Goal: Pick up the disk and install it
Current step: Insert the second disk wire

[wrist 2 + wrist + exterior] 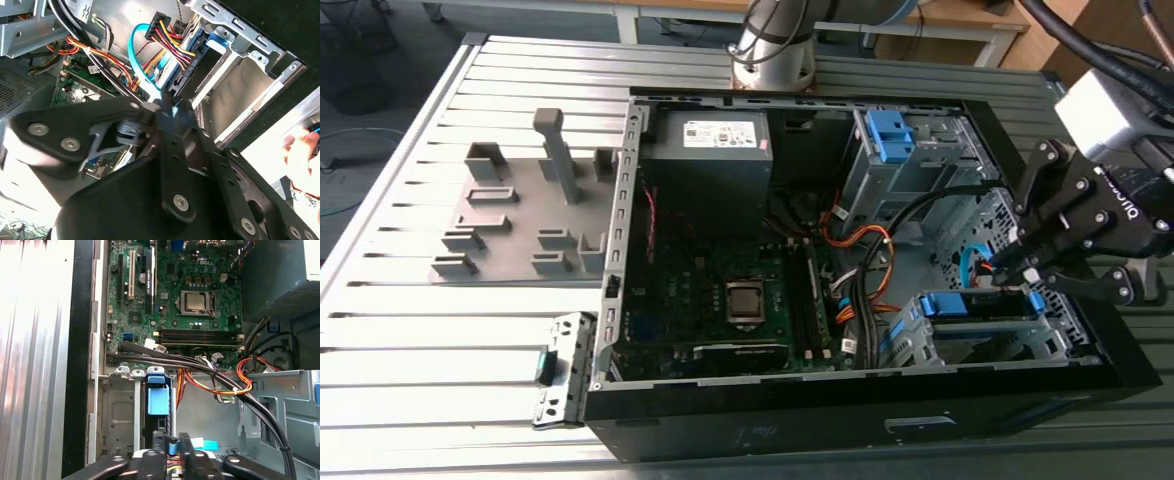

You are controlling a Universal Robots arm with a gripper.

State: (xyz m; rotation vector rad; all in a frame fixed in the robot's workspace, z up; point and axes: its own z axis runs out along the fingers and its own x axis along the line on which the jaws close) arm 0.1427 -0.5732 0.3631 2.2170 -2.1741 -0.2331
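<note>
The disk (971, 306) sits in the drive cage (1051, 330) at the near corner of the open computer case, on the exterior view's right; its blue caddy shows there and in both wrist views (157, 401) (219, 41). My gripper (1014, 268) hangs just above the cage's inner end. Its fingers (167, 107) are closed together on the end of a light-blue data cable (142, 60), right beside the disk's connector edge. The same cable's blue tip (172, 442) shows between the fingertips in the first wrist view. A black power plug (159, 22) with coloured wires hangs close by.
The case holds the motherboard (734, 290), a grey power-supply box (710, 145) and a bare blue bracket (890, 135) in the far cage. Thick black cables (200, 367) cross beside the cage. A grey fixture (520, 220) stands on the slatted table. A person's hand (300, 155) is outside the case.
</note>
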